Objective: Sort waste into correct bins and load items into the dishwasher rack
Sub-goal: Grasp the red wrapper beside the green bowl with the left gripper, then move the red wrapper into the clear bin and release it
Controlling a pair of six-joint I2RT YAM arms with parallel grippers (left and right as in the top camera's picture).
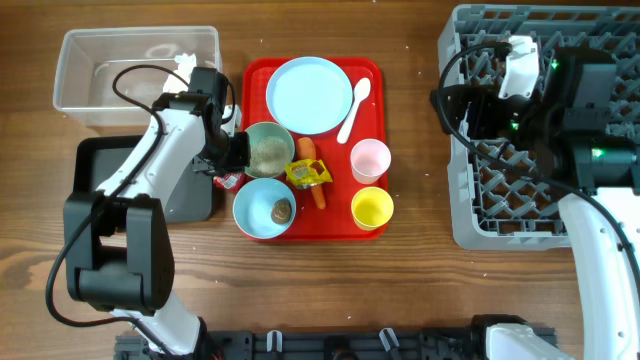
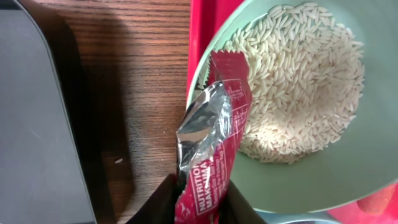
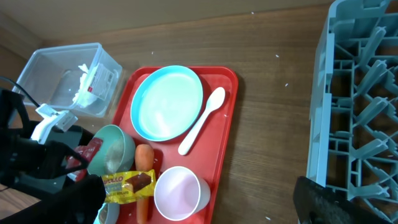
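Note:
My left gripper [image 1: 228, 165] [image 2: 200, 208] is shut on a red-white wrapper [image 2: 214, 143] [image 1: 231, 181], held at the red tray's left edge, beside the bowl of white rice [image 2: 298, 81] [image 1: 268, 150]. A second bowl [image 1: 265, 208] holds a small brown lump [image 1: 282, 210]. A yellow wrapper [image 1: 307, 173] [image 3: 127, 185] lies on the carrot [image 1: 316, 192] [image 3: 143, 158]. The plate [image 1: 308, 93], spoon [image 1: 355, 108], pink cup [image 1: 370, 160] [image 3: 180, 193] and yellow cup [image 1: 372, 208] stand on the tray. My right gripper [image 1: 464, 108] [image 3: 199, 190] is open and empty over the left part of the rack [image 1: 480, 215] [image 3: 354, 106].
The clear tub [image 1: 90, 70] [image 3: 43, 78] at the back left holds white tissue [image 1: 183, 62] [image 3: 84, 90]. The black tray [image 1: 110, 160] [image 2: 31, 124] lies in front of it, under my left arm. The flat red tray [image 1: 378, 75] sits between the bins and the rack.

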